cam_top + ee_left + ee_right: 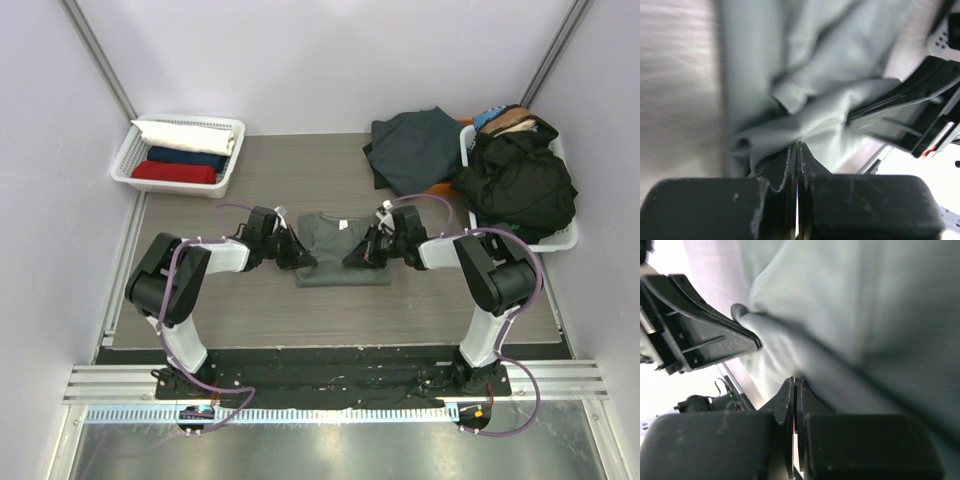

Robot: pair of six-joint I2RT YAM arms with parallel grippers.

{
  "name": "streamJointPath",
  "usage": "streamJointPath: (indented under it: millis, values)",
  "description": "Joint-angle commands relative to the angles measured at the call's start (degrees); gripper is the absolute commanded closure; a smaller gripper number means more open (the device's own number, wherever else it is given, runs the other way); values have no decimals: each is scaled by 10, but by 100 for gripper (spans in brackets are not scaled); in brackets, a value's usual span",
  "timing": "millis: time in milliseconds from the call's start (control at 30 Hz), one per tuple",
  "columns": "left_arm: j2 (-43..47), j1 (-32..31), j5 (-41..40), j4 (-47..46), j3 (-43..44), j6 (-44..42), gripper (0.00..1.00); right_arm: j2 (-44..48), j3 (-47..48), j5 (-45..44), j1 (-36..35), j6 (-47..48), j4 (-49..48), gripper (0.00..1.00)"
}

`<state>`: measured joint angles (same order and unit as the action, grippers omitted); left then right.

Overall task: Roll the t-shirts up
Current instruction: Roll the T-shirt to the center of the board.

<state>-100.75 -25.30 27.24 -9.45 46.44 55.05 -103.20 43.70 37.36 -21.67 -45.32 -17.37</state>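
Pinching the sage-grey t-shirt point(338, 240) with both arms, I judge I'm at the start of the roll proper. It lies flat in the middle of the worktop point(250, 310), just ahead of my two arms, already narrowed to a squarish panel. The collar points toward the far wall and the hem faces my bases, so neck to hem runs near to far. As folded, the panel looks slightly wider across than deep. A thicker band shows along the near edge, lying left to right. It may be the first turn, though I cannot be sure.

My left fingers point(303, 258) are pressed together with a ridge of grey cloth caught at the tips point(794, 156). My right fingers point(352, 255) are likewise closed against the fabric point(791, 390), near the middle of the panel.

The next move, as I see it, calls for both sides to lift and turn over toward the collar at an even pace. That would keep the roll's axis straight across and stop either end from coning.

Further out, three rolled shirts point(185, 153) sit in a white basket point(122, 165) at far left. A dark heap of shirts point(515, 180) waits at far right.
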Motion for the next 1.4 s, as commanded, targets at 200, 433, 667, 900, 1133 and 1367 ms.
streamJointPath:
  millis: [200,433,667,900,1133,1367]
  values:
    - [-57,16,-10,-43,1,-10,100,9,-45,21,94,51,-8,99]
    - [-27,23,-18,-14,-1,-45,100,65,-71,-32,123,81,45,99]
    - [34,23,-37,57,45,-91,80,179,-48,-123,101,138,177,89]
    - [134,17,-66,84,10,-86,81,244,-23,-192,63,191,260,93]
    - [108,1,-74,59,-6,-73,100,201,10,-262,7,204,297,99]
    - [37,-4,-97,59,28,-84,100,144,45,-345,-37,207,311,99]
